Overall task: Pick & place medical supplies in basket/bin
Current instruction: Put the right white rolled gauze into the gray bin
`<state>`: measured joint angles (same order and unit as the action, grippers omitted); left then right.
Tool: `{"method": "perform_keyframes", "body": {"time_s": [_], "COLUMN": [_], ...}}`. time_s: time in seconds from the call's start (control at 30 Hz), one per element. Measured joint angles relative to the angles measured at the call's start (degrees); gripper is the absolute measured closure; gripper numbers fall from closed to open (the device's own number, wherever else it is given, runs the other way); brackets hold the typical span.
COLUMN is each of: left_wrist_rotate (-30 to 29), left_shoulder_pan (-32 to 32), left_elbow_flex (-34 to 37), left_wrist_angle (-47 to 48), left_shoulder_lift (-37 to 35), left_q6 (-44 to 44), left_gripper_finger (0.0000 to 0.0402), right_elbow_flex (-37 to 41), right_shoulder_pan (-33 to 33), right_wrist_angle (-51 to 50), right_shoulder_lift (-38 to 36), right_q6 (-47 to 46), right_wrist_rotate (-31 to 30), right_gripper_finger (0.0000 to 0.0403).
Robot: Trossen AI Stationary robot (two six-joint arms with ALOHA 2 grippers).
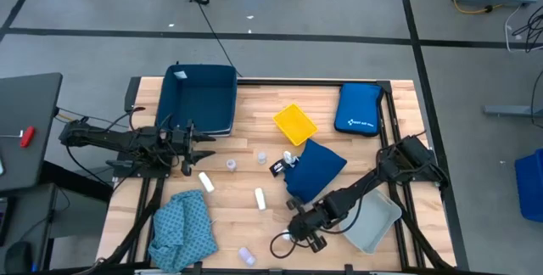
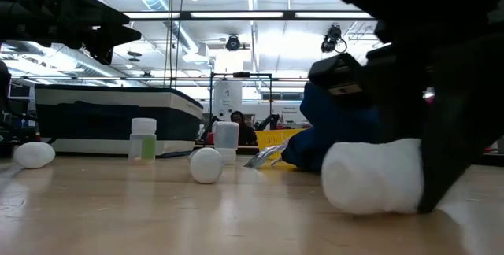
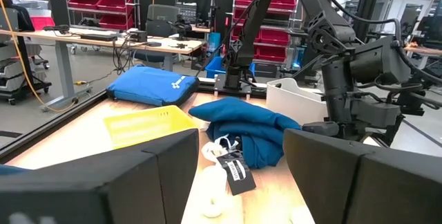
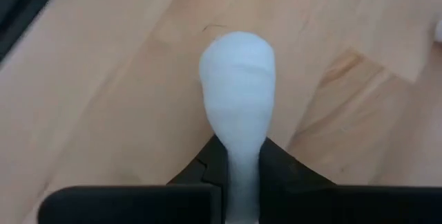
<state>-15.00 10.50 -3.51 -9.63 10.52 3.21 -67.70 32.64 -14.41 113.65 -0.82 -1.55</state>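
Right tool (image 4: 242,175) pinching white roll (image 4: 237,92); left tool (image 1: 202,146) wide, empty; pouch (image 1: 359,109) print unreadable.

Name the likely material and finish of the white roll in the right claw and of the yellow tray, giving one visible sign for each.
White roll: probably soft gauze or cotton, matte; it pinches narrow between the right claw's fingers. Yellow tray: likely rigid plastic, smooth; thin, crisp raised rim.

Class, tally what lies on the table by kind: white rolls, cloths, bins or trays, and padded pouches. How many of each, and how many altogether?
White rolls: 3
Cloths: 2
Bins or trays: 3
Padded pouches: 1
Total: 9
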Motion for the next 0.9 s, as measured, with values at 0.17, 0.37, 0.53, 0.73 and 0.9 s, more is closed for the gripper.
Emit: {"method": "perform_keyframes", "body": {"time_s": [0.17, 0.37, 0.53, 0.73, 0.9], "left_wrist_rotate": [0.02, 0.05, 0.07, 0.04, 0.04], "left_shoulder_pan": [0.0, 0.0, 0.0, 0.0, 0.0], "left_elbow_flex": [0.0, 0.04, 0.07, 0.07, 0.07], "left_wrist_angle": [0.0, 0.23, 0.92, 0.83, 0.83], "left_shoulder_lift": [0.02, 0.39, 0.8, 0.79, 0.79], "left_q6": [0.1, 0.45, 0.48, 0.43, -0.28], "left_gripper_finger": [0.0185, 0.0185, 0.0185, 0.0185, 0.0185], "right_elbow_flex": [-3.35, -12.87, -22.32, -30.12, -31.43], "right_shoulder_pan": [1.45, 2.65, 3.15, 3.57, 3.76], "right_wrist_angle": [-5.6, -18.48, -33.57, -54.59, -68.85], "right_shoulder_lift": [-1.4, -2.43, -2.45, -2.54, -2.54], "right_q6": [-1.77, -1.94, -4.6, -13.96, -23.75], "right_wrist_rotate": [-2.61, -6.53, -7.72, -7.48, -3.24], "right_gripper_finger": [0.0367, 0.0367, 0.0367, 0.0367, 0.0367]}}
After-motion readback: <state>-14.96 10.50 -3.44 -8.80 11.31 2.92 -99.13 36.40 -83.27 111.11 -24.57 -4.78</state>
